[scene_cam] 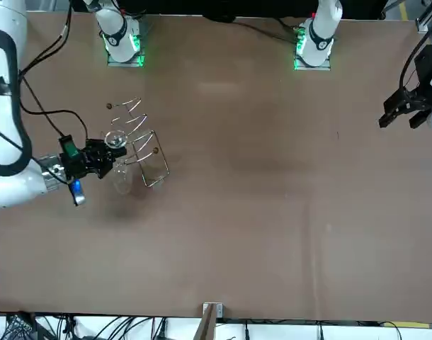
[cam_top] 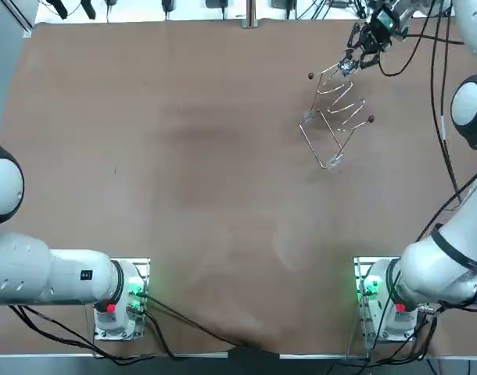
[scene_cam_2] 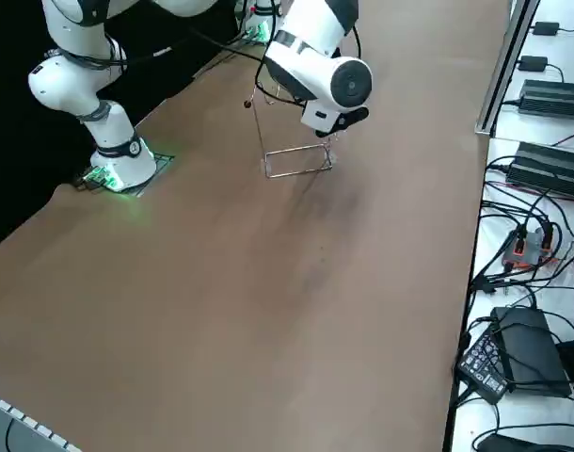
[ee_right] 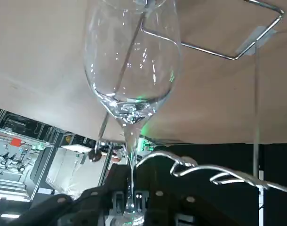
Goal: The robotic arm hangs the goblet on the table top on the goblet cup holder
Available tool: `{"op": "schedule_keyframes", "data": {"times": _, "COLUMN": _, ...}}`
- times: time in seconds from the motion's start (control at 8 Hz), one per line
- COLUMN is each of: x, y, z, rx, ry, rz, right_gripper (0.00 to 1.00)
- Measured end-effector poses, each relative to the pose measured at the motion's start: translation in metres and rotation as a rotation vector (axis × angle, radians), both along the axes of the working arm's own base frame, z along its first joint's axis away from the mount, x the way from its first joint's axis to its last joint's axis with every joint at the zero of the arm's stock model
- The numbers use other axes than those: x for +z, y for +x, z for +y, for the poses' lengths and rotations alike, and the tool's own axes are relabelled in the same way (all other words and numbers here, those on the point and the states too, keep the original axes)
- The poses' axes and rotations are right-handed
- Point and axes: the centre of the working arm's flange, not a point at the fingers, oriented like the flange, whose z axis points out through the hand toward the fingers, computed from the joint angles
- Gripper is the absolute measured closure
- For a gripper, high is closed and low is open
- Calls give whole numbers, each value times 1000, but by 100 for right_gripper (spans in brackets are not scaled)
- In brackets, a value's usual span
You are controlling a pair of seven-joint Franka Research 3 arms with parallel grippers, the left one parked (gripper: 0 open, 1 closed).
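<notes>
While the goblet (ee_right: 131,70) is pinched by its stem in the right gripper (ee_right: 130,200), beside the rack (cam_top: 336,125) at far right, hanging is judged underway; next, the stem must be slid between prongs.

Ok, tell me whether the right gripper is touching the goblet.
Touching. The right wrist view shows the goblet held by its stem, which is clamped in the right gripper.

Brown table (cam_top: 184,195); black boxes (scene_cam_2: 552,97), perhaps power supplies
</notes>
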Motion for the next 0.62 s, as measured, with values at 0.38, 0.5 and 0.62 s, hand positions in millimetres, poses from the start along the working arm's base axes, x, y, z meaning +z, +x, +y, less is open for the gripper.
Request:
{"op": "schedule_keyframes", "data": {"times": 0.38, "x": -5, "y": -1, "z": 7, "rx": 5, "ry": -3, "rz": 3, "right_gripper": 90}}
{"op": "schedule_keyframes", "data": {"times": 0.5, "x": -5, "y": -1, "z": 7, "rx": 4, "ry": -3, "rz": 3, "right_gripper": 90}}
{"op": "schedule_keyframes", "data": {"times": 0.62, "x": -5, "y": -1, "z": 6, "rx": 4, "ry": -3, "rz": 3, "right_gripper": 90}}
